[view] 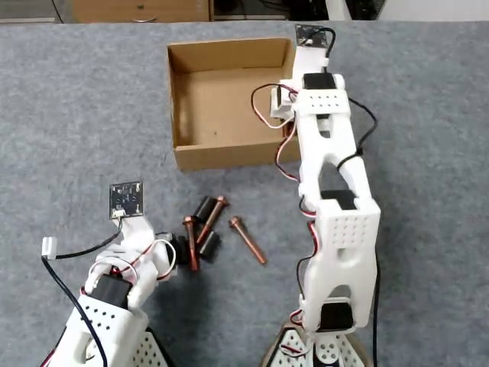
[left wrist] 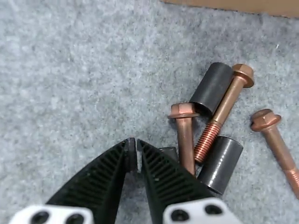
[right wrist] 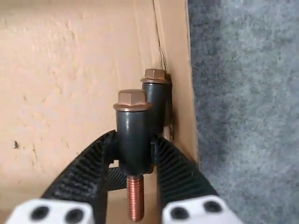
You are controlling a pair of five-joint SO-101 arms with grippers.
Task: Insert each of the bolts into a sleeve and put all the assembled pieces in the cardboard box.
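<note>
Two assembled pieces so far, both at the cardboard box [view: 229, 157]. The first piece [right wrist: 157, 95] sits in the box's corner against the wall. The second piece [right wrist: 133, 123], bolt through sleeve, is pinched by the right gripper [right wrist: 134, 140] fingers just beside it, not yet released.

Left on the bench [view: 84, 115]: three bare bolts [left wrist: 186, 135] and two empty sleeves [left wrist: 212, 87], heaped near the box front. A dark shape [left wrist: 168, 151] beside them is possibly a third sleeve, but it is partly hidden.

Left gripper [left wrist: 135, 148] fingers are pressed together on nothing, just beside the heap.

Judgement: two of what looks like five done.
</note>
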